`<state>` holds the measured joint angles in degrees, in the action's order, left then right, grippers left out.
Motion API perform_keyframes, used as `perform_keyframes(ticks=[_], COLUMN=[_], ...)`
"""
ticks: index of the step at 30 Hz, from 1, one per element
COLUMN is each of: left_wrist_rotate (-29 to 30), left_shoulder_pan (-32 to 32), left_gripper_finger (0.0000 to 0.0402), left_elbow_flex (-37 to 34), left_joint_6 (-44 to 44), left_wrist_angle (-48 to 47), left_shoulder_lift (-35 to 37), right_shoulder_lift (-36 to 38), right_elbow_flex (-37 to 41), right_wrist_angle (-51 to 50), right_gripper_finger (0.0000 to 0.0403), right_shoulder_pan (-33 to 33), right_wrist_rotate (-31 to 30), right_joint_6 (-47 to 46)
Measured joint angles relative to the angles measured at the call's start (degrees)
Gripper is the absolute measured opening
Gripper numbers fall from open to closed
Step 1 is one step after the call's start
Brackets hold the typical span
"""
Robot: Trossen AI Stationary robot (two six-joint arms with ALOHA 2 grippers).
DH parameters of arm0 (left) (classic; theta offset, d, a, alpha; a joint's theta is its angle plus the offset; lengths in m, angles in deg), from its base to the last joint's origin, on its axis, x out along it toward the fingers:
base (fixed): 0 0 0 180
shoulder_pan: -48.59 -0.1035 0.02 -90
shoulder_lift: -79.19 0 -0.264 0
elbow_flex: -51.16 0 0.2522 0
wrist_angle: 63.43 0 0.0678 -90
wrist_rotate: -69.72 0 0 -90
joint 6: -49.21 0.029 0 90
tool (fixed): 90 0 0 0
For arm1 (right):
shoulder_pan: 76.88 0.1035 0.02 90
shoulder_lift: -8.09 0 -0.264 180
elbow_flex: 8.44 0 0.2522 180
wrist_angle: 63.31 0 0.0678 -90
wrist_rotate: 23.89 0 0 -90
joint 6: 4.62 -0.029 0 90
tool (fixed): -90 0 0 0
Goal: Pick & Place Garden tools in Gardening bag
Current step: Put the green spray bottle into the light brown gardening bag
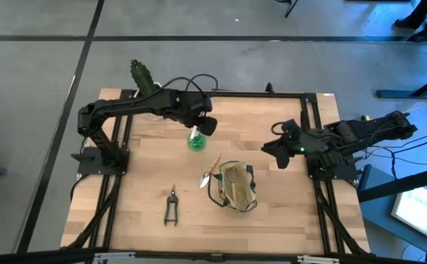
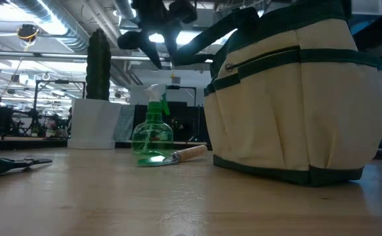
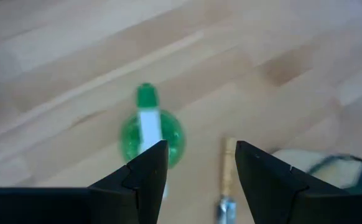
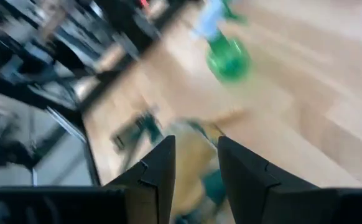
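The green spray bottle (image 1: 196,140) with a white nozzle stands upright on its base on the wooden table; it also shows in the low view (image 2: 153,134). My left gripper (image 3: 199,163) hangs open above it, its fingers pointing down and clear of the nozzle. The wooden-handled trowel (image 1: 210,171) lies flat between the bottle and the gardening bag (image 1: 235,187), which stands upright with its mouth open. The black pruning shears (image 1: 171,206) lie near the front left. My right gripper (image 1: 272,151) hovers open to the right of the bag, holding nothing.
A cactus in a white pot (image 1: 141,75) stands at the table's far edge behind my left arm. Bare wood lies between the shears and the bag and along the near edge. The black frame rails (image 1: 312,117) run along the table's sides.
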<state>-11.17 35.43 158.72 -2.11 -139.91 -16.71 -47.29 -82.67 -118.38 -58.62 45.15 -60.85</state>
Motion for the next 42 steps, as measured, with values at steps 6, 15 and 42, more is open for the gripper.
perform_keyframes(ticks=[6,15,42], left_wrist_rotate=[2.4,4.8,1.9], left_shoulder_pan=[1.4,2.2,-0.3], left_gripper_finger=[0.0184,0.0184,0.0185], left_elbow_flex=[0.0,0.2,0.1], left_joint_6=[-3.9,-6.5,-1.3], left_wrist_angle=[-2.2,-3.5,-4.9], left_shoulder_lift=[0.0,-1.5,-5.8], right_shoulder_lift=[1.4,8.6,22.5], right_elbow_flex=[0.0,0.3,20.7], right_wrist_angle=[-3.1,11.6,45.1], right_gripper_finger=[0.0124,0.0124,0.0124], right_shoulder_pan=[-0.5,2.1,2.1], right_wrist_rotate=[8.6,12.6,20.1], right_joint_6=[6.3,24.2,20.6])
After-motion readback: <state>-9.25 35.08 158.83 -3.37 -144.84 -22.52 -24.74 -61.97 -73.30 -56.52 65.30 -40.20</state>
